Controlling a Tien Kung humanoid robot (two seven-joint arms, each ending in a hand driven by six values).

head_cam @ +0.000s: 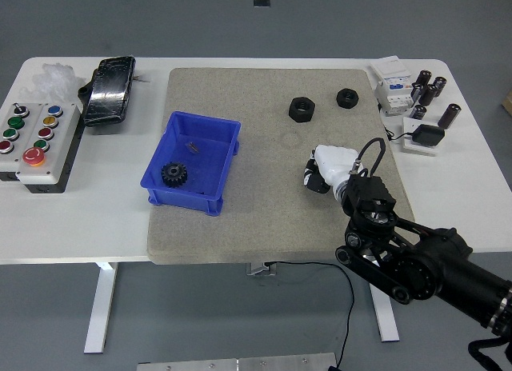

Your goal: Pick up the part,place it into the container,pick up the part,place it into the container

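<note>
Far to the left of your hand, the blue container (192, 161) sits on the grey mat (272, 227) of the worktop (104, 219), with 1 black gear (173, 175) and a small part inside it. Beyond the hand, toward the far edge of the mat, you have 2 black nuts: the larger nut (302, 109) and, to its right, the smaller nut (347, 96). Your right hand (322, 171) hangs over the mat with its fingers curled in and nothing gripped.
</note>
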